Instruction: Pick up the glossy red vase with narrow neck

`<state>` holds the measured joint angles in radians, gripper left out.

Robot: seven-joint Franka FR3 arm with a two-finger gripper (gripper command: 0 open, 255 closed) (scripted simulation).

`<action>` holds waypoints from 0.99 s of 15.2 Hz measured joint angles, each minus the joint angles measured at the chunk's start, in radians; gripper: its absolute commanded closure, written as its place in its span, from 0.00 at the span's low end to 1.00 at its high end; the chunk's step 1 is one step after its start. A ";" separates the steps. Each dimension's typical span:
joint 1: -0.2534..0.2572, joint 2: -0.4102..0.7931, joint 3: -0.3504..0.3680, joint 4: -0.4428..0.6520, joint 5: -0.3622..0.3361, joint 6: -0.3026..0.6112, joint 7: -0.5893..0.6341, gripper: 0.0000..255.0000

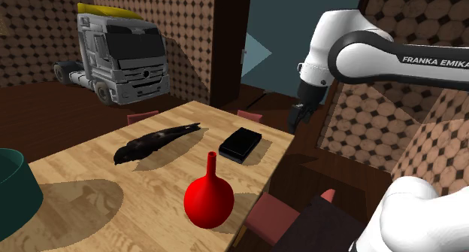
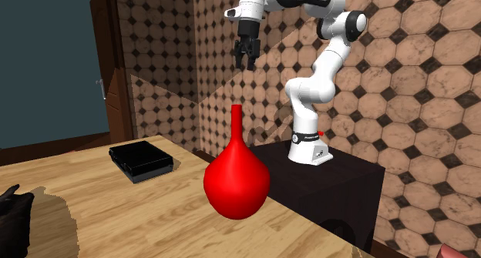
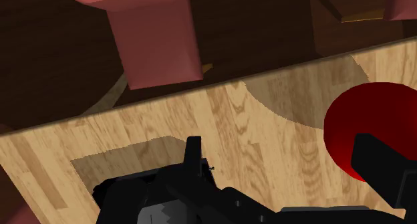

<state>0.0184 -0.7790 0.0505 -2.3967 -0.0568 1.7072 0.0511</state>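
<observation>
A wooden table [image 1: 75, 168] fills the scene, with the robot's dark stand [image 2: 339, 179] just beyond one long edge.

Nearest in the shoulder view, the glossy red vase [image 1: 209, 204] stands upright on the table. It is close to the edge that faces the stand, toward the near end. It has a round bulb body and a thin, straight neck rising from it. A pinkish-red chair [image 1: 272, 215] sits just off that same edge, beside the vase.

Farther along that edge, near the far corner, lies a flat black box [image 1: 240, 144]. It is well apart from the vase. Toward the table's middle lies a black bird figure [image 1: 154, 143], stretched out on its side.

Between the box and the vase, the white arm [image 1: 391, 59] holds the black gripper [image 1: 298, 116] high in the air, well above and away from the vase. Its two fingers stand spread apart with nothing between them. Beyond the table's far edge stands a grey truck [image 1: 124, 55].

The task appears to be at its first step, the reach, with nothing grasped yet. The next move likely calls for bringing the hand back along the edge until it is over the vase. It would then lower with the fingers either side of the narrow neck, since the bulb looks wide and slippery.
</observation>
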 measured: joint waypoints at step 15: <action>0.050 0.331 0.213 0.136 0.100 0.211 0.275 0.00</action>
<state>0.0681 -0.4482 0.2634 -2.2603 0.0432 1.9186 0.3261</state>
